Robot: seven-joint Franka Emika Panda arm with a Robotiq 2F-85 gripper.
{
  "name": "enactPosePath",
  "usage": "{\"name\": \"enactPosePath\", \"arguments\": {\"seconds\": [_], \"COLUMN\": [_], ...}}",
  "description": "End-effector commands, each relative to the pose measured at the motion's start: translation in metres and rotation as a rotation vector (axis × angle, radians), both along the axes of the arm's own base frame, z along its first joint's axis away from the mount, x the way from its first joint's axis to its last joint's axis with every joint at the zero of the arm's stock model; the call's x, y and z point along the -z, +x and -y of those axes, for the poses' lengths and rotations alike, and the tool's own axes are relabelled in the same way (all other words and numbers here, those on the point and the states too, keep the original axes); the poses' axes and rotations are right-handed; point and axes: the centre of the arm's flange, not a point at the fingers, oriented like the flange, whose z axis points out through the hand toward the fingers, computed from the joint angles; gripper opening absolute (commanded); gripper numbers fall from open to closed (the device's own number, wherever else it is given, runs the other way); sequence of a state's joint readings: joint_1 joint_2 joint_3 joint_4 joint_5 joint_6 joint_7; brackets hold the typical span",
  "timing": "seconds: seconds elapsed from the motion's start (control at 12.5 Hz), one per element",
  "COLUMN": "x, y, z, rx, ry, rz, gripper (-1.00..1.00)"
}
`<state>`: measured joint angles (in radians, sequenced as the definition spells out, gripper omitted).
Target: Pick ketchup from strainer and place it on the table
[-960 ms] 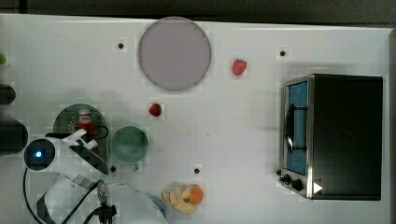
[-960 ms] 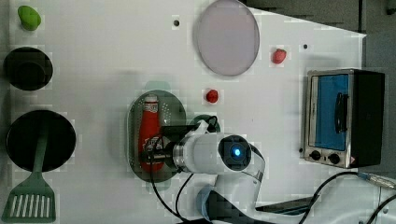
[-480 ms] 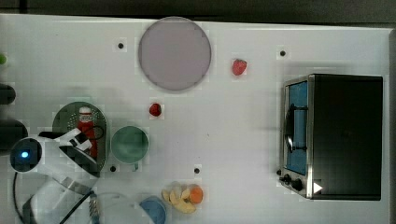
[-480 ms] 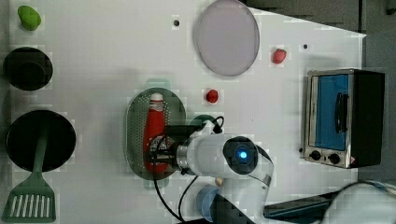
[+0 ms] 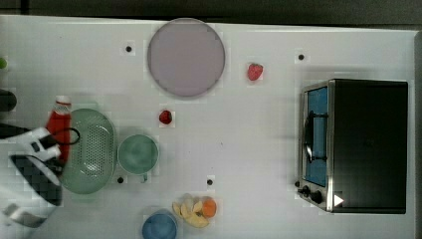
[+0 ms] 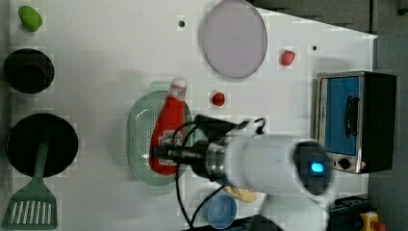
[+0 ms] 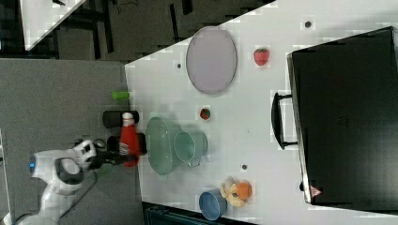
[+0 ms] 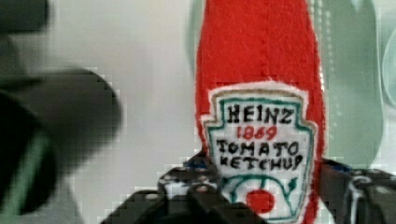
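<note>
Item: small red squeeze ketchup bottle (image 5: 58, 124), white cap, white label. My gripper (image 8: 261, 186) clenched on its lower body, label between fingers. Location: lifted clear of pale green oval perforated plastic strainer (image 5: 89, 149), hanging beside strainer's rim on top view's left. Long axis runs crosswise to jaws, cap off to one side. White tabletop (image 5: 249, 129) and part of strainer below.

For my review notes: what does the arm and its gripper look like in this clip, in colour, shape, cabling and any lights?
The arm is a glossy white, rounded tube with a black end cap carrying a glowing blue light. Near the wrist sits a grey metallic ring, then a dark gripper. Thin black cables loop loosely around the wrist.
</note>
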<state>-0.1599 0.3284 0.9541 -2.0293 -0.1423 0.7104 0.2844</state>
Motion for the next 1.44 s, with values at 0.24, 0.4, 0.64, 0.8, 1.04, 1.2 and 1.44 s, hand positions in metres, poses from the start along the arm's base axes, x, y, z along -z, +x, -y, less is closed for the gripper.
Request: {"name": "enactPosePath", "arguments": {"seconds": [0.24,0.4,0.64,0.8,1.04,1.2,1.44], "x": [-0.069,-0.085,-0.095,-0.1,-0.097,-0.084,-0.053], "y": [0.083,0.11,0.144,0.161,0.173,0.174,0.167], "z": [0.063,0.103,0.18,0.233,0.301,0.339,0.379], "rx": [0.175,0.194,0.226,0.271,0.27,0.216,0.174], "ry": [-0.028,-0.06,-0.107,-0.14,-0.183,-0.198,-0.211], "rz": [-0.015,-0.031,-0.027,0.0,0.009,-0.012,-0.056], "gripper": [0.18,0.18,0.18,0.18,0.18,0.18,0.18]}}
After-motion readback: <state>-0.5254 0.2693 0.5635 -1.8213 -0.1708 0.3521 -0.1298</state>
